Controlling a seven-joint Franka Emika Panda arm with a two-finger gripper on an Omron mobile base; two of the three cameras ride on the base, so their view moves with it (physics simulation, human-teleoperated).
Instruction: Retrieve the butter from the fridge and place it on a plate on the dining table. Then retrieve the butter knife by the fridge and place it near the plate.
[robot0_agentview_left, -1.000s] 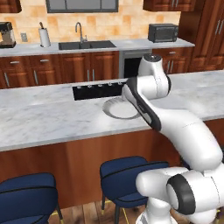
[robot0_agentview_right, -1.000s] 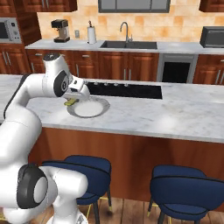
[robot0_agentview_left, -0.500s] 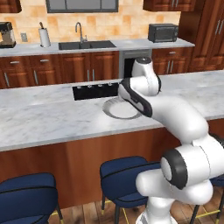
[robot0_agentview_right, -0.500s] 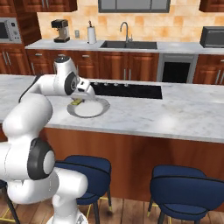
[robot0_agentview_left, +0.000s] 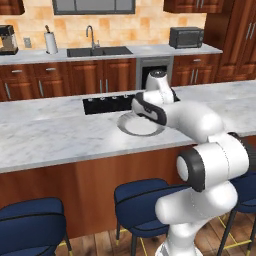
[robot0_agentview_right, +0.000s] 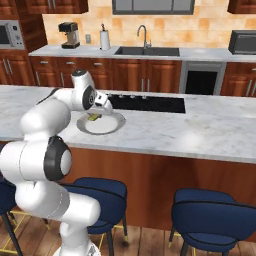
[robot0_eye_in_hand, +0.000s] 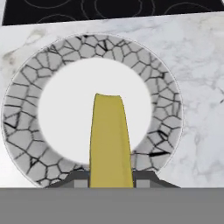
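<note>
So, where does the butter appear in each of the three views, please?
Left base view: not visible; the arm's wrist covers that side of the plate.
Right base view: the butter is a small yellow piece at the left part of the plate, under the end effector.
Hand view: the butter rises from the bottom centre, over the plate.
Shared landmark: the plate on the dining table.

Home kitchen, wood cabinets, sink, microwave, marble dining table, bar stools
</note>
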